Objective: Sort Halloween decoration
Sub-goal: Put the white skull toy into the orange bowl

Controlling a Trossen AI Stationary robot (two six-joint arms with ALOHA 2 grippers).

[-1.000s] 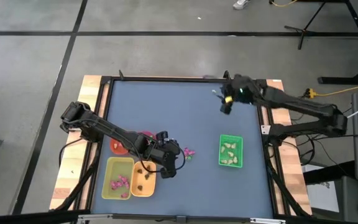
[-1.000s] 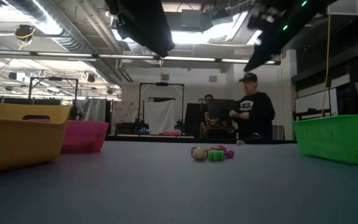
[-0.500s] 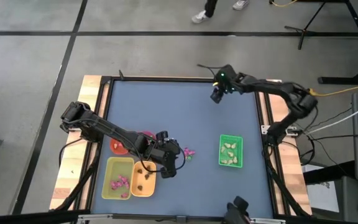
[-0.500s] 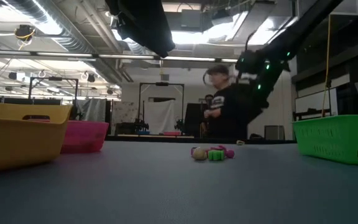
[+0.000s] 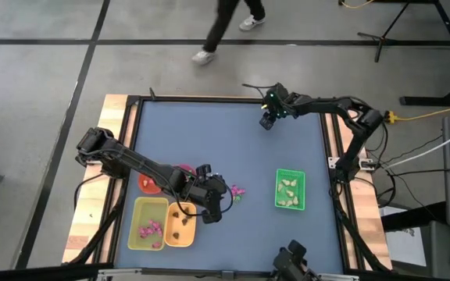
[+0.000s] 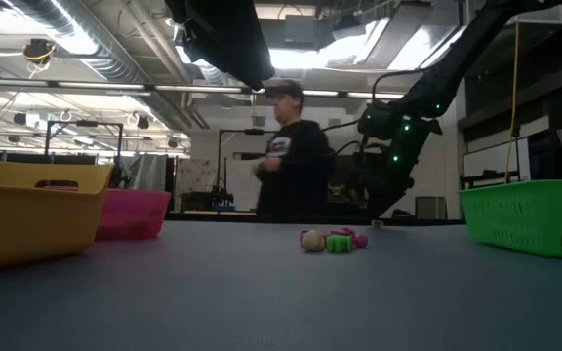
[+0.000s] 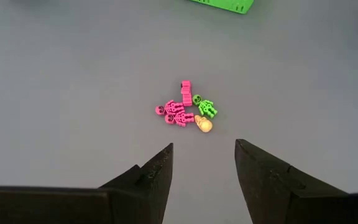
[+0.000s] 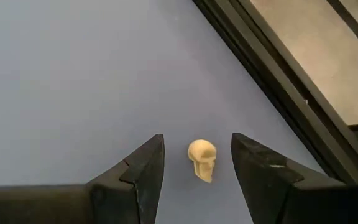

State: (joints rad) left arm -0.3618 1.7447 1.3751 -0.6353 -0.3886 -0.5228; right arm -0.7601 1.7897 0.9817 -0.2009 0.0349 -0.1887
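Note:
A small heap of Halloween decoration lies on the blue table: magenta skeletons, a green skeleton and a cream skull. My left gripper hovers open just to the heap's left, slanting down at it. Near the table's far edge lies a single cream skull. My right gripper is low over it and open, with one finger on each side of the skull and a gap on both sides.
A green tray with cream pieces stands at the right. A yellow tray, an orange one and two bowls stand under my left arm. The table's black frame runs just beyond the single skull. A person walks past behind the table.
My right gripper has come down from high over the far right part of the table and has gone a little toward the left edge. It now stands low over the single skull and is still open. Behind the table the person has walked leftward.

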